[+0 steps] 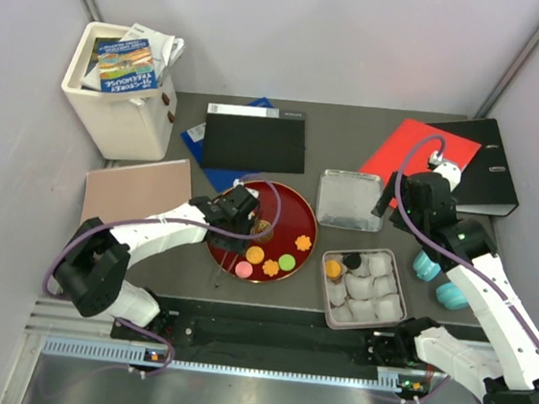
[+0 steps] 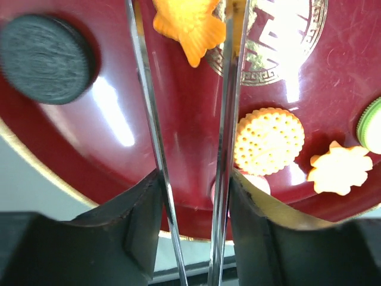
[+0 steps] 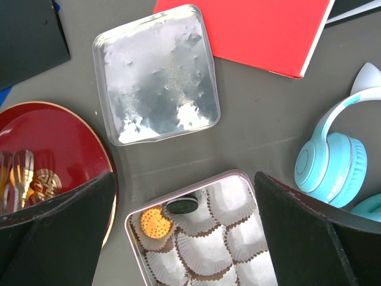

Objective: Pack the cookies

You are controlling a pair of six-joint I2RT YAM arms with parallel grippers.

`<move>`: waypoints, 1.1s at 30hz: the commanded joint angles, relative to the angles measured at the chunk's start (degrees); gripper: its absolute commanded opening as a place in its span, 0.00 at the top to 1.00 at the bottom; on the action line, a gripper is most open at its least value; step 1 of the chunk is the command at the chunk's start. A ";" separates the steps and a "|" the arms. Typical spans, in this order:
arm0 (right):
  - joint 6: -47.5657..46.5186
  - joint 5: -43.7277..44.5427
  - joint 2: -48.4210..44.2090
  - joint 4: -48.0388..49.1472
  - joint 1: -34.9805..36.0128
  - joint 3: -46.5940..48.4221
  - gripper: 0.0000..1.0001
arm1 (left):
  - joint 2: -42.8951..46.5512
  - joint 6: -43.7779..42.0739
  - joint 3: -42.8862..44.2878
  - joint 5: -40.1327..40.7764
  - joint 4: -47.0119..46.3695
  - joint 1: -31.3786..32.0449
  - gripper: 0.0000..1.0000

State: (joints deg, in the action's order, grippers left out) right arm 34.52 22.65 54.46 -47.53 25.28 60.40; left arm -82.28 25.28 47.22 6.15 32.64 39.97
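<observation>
Currently on record: left hand (image 2: pixel 193 179), clamped on metal tongs (image 2: pixel 149 119), whose blades stand apart with a lobed orange cookie (image 2: pixel 190 27) lying between them on the red plate (image 1: pixel 292 216). The blade tips run out of the wrist view, so contact cannot be told. Right hand (image 3: pixel 184 179): fingers wide apart, holding nothing, hovering above the tin (image 1: pixel 399 285). Remaining cookies (image 1: pixel 255 255): loose on the plate, among them a black cookie (image 2: pixel 47 58) and a round orange cookie (image 2: pixel 269 140). Two more sit in the tin's paper cups (image 3: pixel 208 250). Hazards, as judged. One: the plate is glossy, so a squeeze landing on the cookie's lobes rather than across its body would likely skid or flip it instead of lifting it. Two: the thin blades could twist or slide between the finger pads under load, which would loosen the pinch. Three: the carry crosses open surface (image 1: pixel 344 137) between plate and tin, so a weak pinch would drop the piece short. Four: the paper cups look light, and a blade tip catching one could drag it out of place. Five: with the right hand parked over the tin, the two arms may crowd each other at delivery.
</observation>
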 commanded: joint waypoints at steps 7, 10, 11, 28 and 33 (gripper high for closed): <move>-0.42 -0.77 0.04 2.44 0.56 1.83 0.01 | 8.36 -3.48 15.43 6.50 13.92 -0.24 0.50; -0.33 -0.77 -0.14 2.44 0.65 1.65 0.01 | 9.50 -3.31 17.63 5.80 16.04 -0.24 0.50; -0.42 -0.77 -0.31 2.53 0.74 1.56 0.01 | 9.85 -3.30 17.73 5.63 17.01 -0.15 0.49; -0.25 -0.51 -1.54 2.44 1.27 0.42 0.01 | 8.37 -0.14 12.55 4.48 15.79 0.99 0.45; -0.33 -0.33 -1.55 2.53 1.27 0.16 0.01 | 7.93 0.65 11.05 3.08 14.47 1.52 0.45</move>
State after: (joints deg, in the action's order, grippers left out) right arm 34.54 21.96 54.04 -46.70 25.87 60.40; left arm -74.02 24.56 59.24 10.48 49.23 40.99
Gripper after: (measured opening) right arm 0.990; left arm 0.550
